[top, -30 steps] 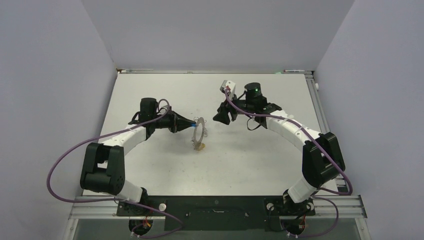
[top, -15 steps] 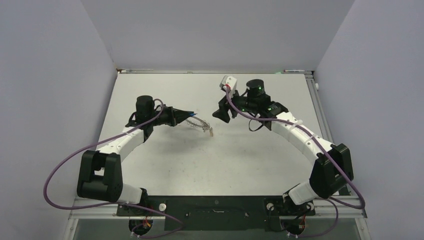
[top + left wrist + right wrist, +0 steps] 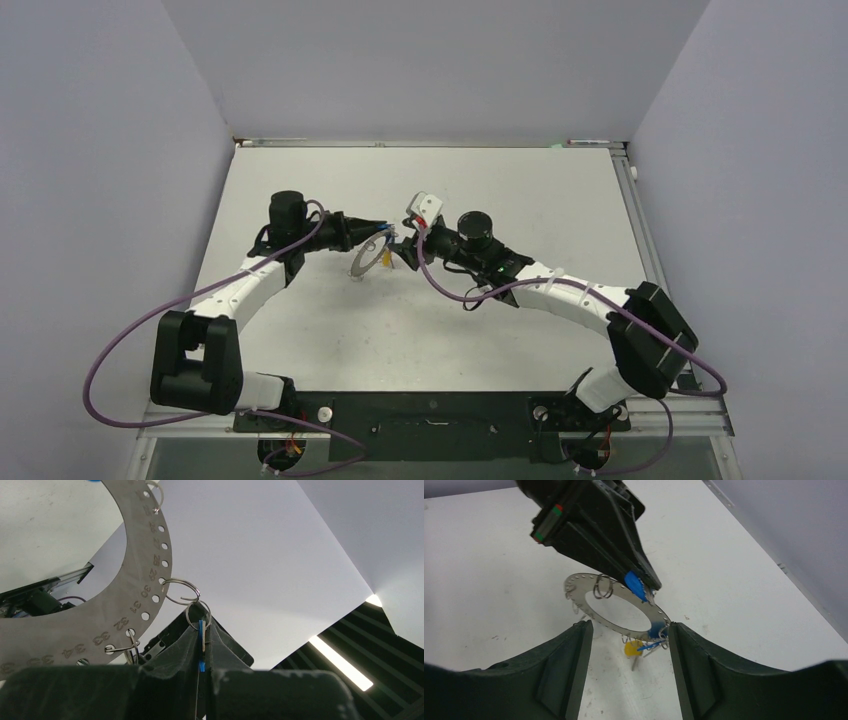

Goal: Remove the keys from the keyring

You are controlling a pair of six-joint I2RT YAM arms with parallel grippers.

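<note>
Mid-table, held aloft, the keyring (image 3: 583, 596) hangs from the left gripper (image 3: 384, 231), pinched shut on what looks like a blue-tagged key (image 3: 635, 586); right gripper (image 3: 629, 630) stands open just right of it, other keys (image 3: 644, 645) still attached, none visibly freed.

Right gripper (image 3: 629, 626) now beside keyring (image 3: 575, 591).

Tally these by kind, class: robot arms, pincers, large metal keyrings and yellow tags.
Arms: 2 (left, right)
Pincers: 2 (left, right)
Keyring: 1
Yellow tags: 1
Total: 6
</note>
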